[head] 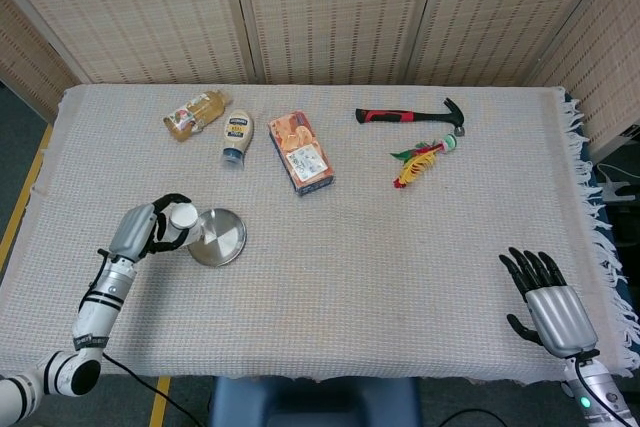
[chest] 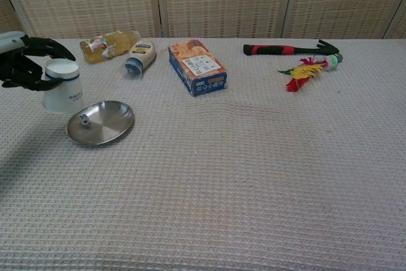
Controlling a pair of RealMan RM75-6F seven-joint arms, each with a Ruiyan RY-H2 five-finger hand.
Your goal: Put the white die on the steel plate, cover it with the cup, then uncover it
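Head view first: round steel plate (head: 218, 237) sits on the woven cloth-covered surface (head: 380, 277), and the black-fingered left hand (head: 150, 228) grips the small white cup (head: 182, 215), upside down, just off the plate's left rim. The die is too small to pick out from up here. Way over at the near right corner, the right hand (head: 548, 299) hovers above the surface, fingers apart, holding nothing.

Chest view now, and it's clearer: the small white die (chest: 83, 118) lies on the plate (chest: 108, 125), left of centre, in plain sight. The left hand (chest: 25, 61) holds the cup (chest: 62, 85) clear of the plate, up and to the left of it, apart from the die.

By my reading the die is placed and it stands uncovered, so the task looks all but finished; at most, the cup is yet to be set down on the surface and let go.
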